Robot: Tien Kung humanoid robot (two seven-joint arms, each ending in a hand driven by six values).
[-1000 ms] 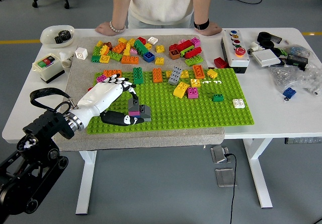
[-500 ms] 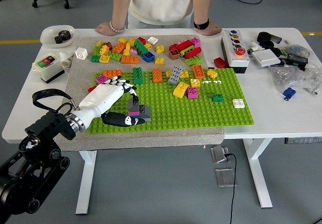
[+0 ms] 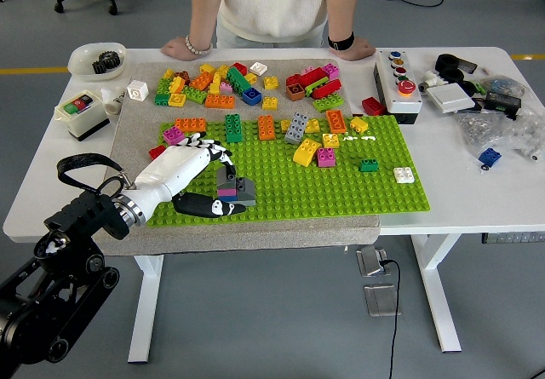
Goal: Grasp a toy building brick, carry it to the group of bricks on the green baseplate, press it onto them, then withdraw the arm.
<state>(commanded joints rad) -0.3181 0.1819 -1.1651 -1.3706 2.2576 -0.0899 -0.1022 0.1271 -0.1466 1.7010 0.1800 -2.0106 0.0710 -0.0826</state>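
Observation:
The green baseplate (image 3: 341, 183) lies on a grey mat in the middle of the table. Near its left front corner stands a small stack of grey, pink and blue bricks (image 3: 236, 191). My left hand (image 3: 223, 188), white with black fingertips, reaches in from the lower left. Its index finger (image 3: 226, 168) bends down onto the top of the stack, and the thumb (image 3: 209, 204) lies flat along the stack's near side, so the stack is pinched between them. A group of bricks (image 3: 308, 136) sits along the plate's far edge. Loose bricks (image 3: 230, 81) lie behind the plate.
A person stands at the far side with both hands (image 3: 183, 47) resting on the table edge. A button box (image 3: 398, 77) and a red brick (image 3: 373, 106) are right of the mat. A white bowl (image 3: 96, 59) and a switch box (image 3: 81, 113) are at the left.
My left forearm and wrist have sunk slightly toward the near edge. The fingers stay at the grey stack, which has not moved.

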